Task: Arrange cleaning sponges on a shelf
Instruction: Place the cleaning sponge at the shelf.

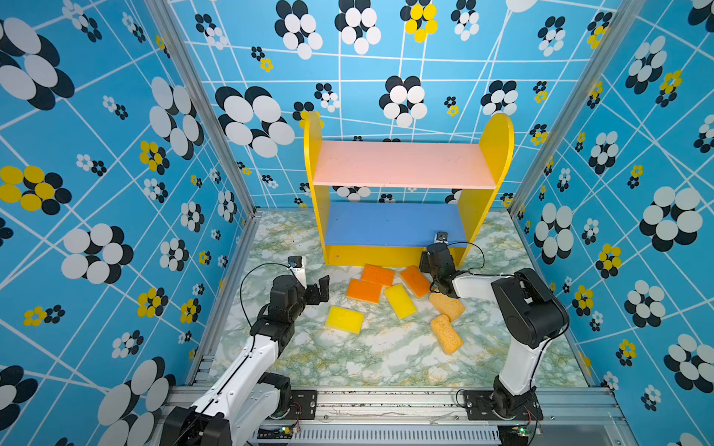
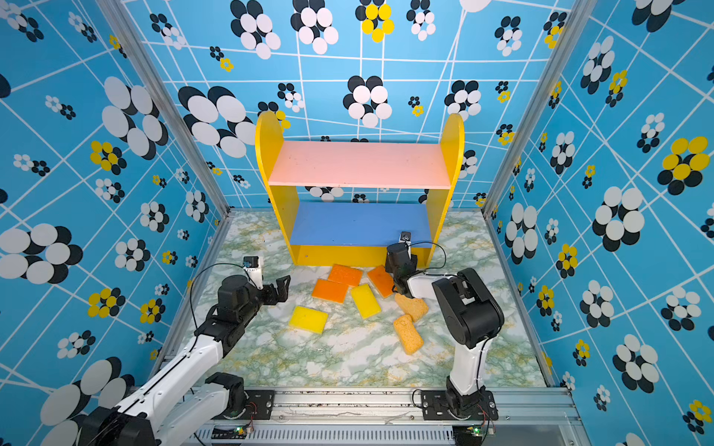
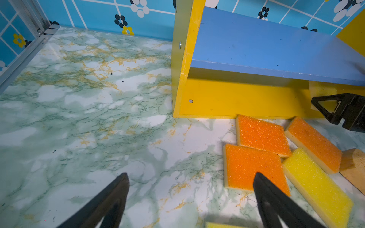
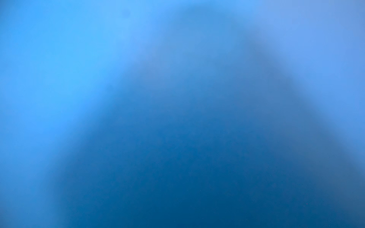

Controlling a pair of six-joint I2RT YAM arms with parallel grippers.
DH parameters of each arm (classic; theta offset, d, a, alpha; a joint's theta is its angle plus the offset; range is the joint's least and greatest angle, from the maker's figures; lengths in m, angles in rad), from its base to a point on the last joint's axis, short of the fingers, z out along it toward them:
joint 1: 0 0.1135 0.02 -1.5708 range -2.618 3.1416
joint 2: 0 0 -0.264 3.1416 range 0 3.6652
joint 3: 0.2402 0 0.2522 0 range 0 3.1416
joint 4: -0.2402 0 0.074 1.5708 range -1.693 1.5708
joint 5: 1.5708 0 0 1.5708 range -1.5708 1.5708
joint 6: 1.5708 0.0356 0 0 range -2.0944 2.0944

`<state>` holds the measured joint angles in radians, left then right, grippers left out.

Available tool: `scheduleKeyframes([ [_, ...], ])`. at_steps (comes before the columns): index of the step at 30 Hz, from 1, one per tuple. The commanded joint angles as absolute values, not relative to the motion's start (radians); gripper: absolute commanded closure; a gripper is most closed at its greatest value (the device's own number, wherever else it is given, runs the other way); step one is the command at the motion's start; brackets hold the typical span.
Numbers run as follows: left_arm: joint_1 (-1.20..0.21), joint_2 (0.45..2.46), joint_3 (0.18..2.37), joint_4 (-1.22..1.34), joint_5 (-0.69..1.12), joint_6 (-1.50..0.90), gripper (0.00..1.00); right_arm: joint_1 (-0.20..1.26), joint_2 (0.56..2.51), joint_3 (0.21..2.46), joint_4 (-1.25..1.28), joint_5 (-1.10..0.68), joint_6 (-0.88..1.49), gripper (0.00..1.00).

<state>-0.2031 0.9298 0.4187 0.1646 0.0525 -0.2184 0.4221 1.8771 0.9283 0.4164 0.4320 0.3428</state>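
Observation:
The shelf (image 1: 402,164) (image 2: 359,164) stands at the back of the table, its pink and blue boards bare. On the table before it lie three orange sponges (image 1: 378,275) (image 1: 363,291) (image 1: 415,281), two yellow ones (image 1: 400,301) (image 1: 345,319) and two tan blocks (image 1: 447,306) (image 1: 446,334). My left gripper (image 1: 320,290) (image 3: 189,177) hangs open and empty, left of the pile. My right arm (image 1: 440,262) reaches under the blue board. One of its fingers (image 3: 335,118) shows beside a pale yellow sponge (image 3: 322,89) in the lowest tier. The right wrist view is only blue blur.
Patterned blue walls close in the marble table (image 1: 367,359) on three sides. An aluminium rail (image 1: 386,401) with both arm bases runs along the front edge. The shelf's yellow side panels (image 1: 494,154) stand taller than the pink board.

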Motion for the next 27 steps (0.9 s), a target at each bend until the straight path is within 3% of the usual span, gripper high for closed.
scheduleKeyframes([
  [1,-0.195,0.913,0.409,0.177,0.042,-0.204,0.01,0.415,1.914,0.918,0.29,0.387,0.338,0.36],
  [27,-0.194,0.896,0.4,0.173,0.034,-0.198,0.01,0.419,1.907,0.799,0.454,0.396,0.351,0.31],
])
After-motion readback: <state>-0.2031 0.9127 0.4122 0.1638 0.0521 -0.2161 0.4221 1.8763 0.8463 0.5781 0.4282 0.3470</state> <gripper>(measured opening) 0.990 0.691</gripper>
